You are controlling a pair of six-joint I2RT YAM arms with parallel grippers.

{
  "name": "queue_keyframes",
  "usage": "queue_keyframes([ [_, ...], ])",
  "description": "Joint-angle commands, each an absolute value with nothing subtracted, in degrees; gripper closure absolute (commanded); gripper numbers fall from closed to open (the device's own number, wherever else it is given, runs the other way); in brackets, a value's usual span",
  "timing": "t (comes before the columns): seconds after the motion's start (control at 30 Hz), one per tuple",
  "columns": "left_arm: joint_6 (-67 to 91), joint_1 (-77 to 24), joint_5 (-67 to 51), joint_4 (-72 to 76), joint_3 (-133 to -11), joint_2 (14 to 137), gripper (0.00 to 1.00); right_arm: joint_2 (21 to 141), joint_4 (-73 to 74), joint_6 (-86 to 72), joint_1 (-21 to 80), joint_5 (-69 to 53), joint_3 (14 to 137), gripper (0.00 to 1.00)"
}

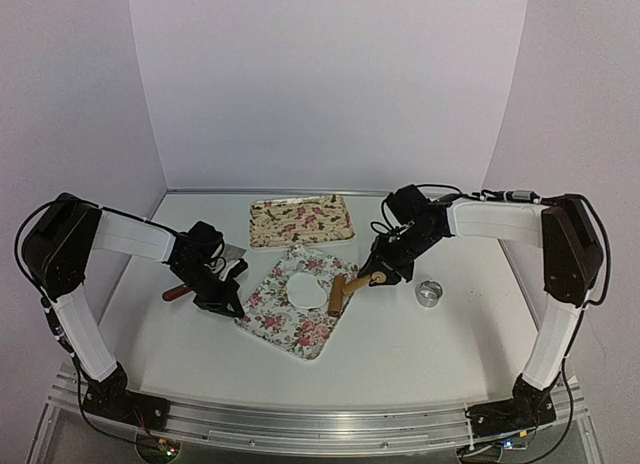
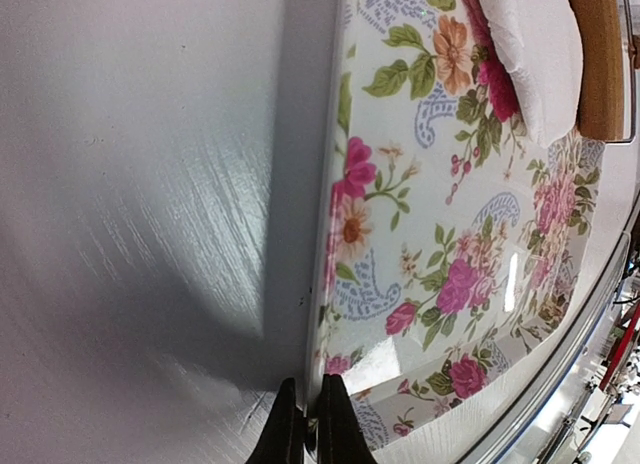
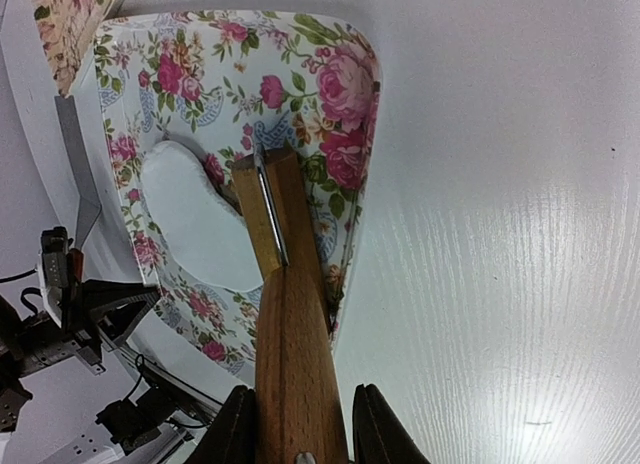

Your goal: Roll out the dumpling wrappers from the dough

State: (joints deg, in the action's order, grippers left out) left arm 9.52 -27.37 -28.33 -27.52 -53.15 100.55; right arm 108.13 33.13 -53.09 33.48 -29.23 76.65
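Note:
A flattened white patch of dough (image 1: 308,291) lies on the flowered tray (image 1: 290,329) at the table's middle. My right gripper (image 1: 380,276) is shut on the handle of a wooden roller (image 1: 340,294), whose head rests at the dough's right edge. In the right wrist view the handle (image 3: 290,364) runs between my fingers (image 3: 232,432) toward the dough (image 3: 195,219). My left gripper (image 1: 228,302) is shut on the tray's left rim; its fingertips (image 2: 340,424) pinch that rim (image 2: 322,284). No ring-sized dumpling wrapper is in view.
A small metal ring (image 1: 429,293) stands on the table right of the roller. A second flowered tray (image 1: 300,220) lies at the back. A scraper with a brown handle (image 1: 178,293) and a metal blade (image 1: 232,252) lies by the left arm.

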Motion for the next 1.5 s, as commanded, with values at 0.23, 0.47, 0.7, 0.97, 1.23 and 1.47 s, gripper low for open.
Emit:
queue_keyframes([
  [0.23,8.6,-25.6,-28.0,-35.6,-65.3,98.2,0.65,109.8,57.8,-44.9,33.2,-18.9,90.3,1.0],
  [0.47,6.9,-25.7,-33.7,-34.5,-70.9,102.7,0.53,107.3,52.9,-45.8,34.3,-30.1,95.9,1.0],
  [0.7,7.4,-28.6,-35.9,-33.4,-73.6,107.8,0.49,106.4,48.0,-48.2,36.0,-33.3,95.3,1.0],
  [0.97,8.9,-32.5,-32.6,-33.3,-76.4,113.4,0.48,112.4,44.7,-49.7,37.0,-31.2,94.7,1.0],
  [1.23,8.2,-33.5,-31.3,-32.9,-76.2,115.6,0.63,114.5,44.7,-51.8,37.0,-28.6,90.8,1.0],
  [1.47,6.8,-33.8,-30.3,-32.3,-74.0,117.4,0.81,117.7,45.3,-53.9,37.2,-25.7,87.1,1.0],
])
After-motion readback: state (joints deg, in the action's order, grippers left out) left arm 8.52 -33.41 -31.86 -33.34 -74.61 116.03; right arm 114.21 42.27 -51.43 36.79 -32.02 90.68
